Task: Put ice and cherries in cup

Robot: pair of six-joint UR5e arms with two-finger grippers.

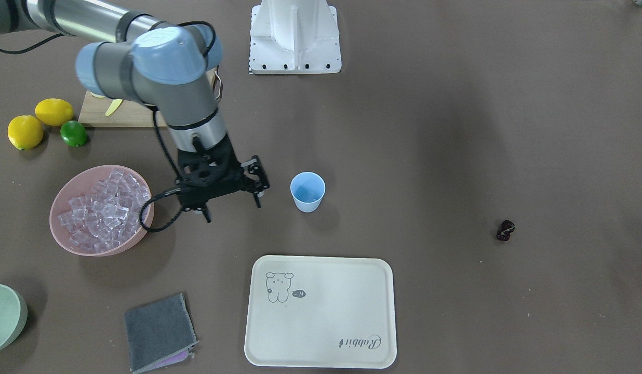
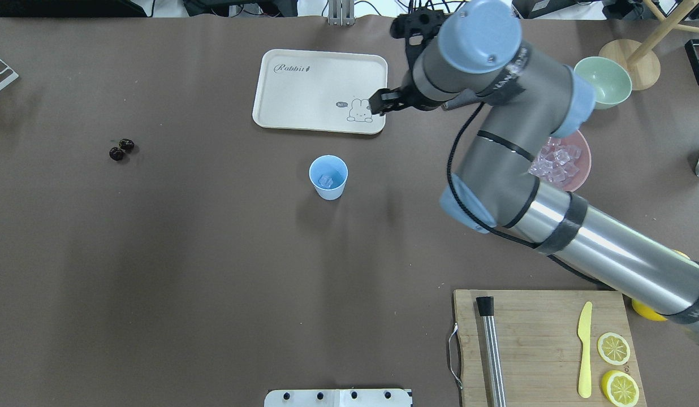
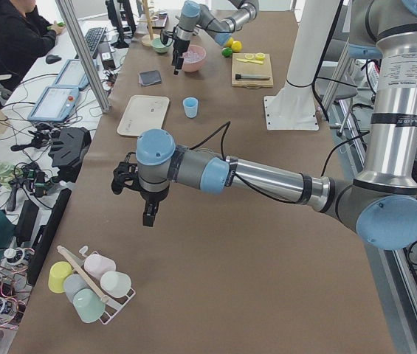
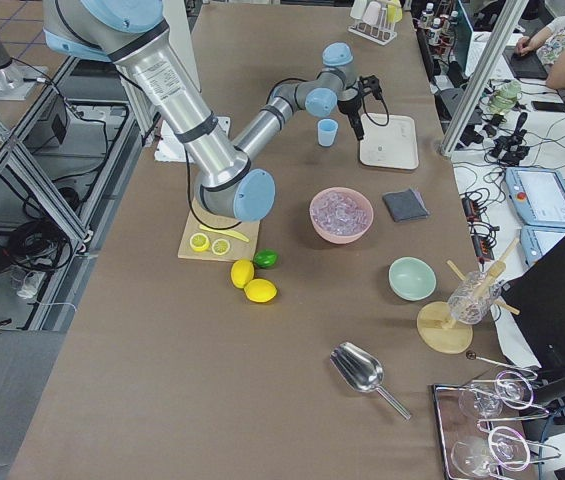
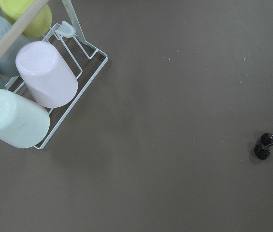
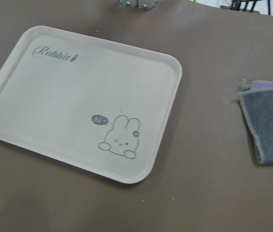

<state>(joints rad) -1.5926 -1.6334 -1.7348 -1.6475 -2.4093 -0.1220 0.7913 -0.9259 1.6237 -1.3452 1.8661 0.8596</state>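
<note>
Where the cup (image 1: 307, 192) is placed: upright on the brown table (image 1: 430, 130), between the right gripper (image 1: 232, 208) and the cherries (image 1: 505, 230), touching neither.
Cup contents: one ice cube (image 2: 326, 180) is seen on the bottom.
Ice (image 1: 104, 209): heaped in the pink bowl (image 1: 58, 228), on the far side of the right gripper from the cup.
Cherries: laid on the bare table, well apart from the cup, on the robot's left side; also seen in the left wrist view.
Right gripper: held above the table between pink bowl and cup in the front view; fingers are spread, with nothing between them.
Left gripper (image 3: 148, 216): pointed downward over the table near the cup rack (image 3: 90, 284); whether it is released or clenched cannot be told.
Tray (image 1: 321, 311): cream, rabbit-printed, laid flat near the cup, with a grey cloth (image 1: 160, 332) beside it.
</note>
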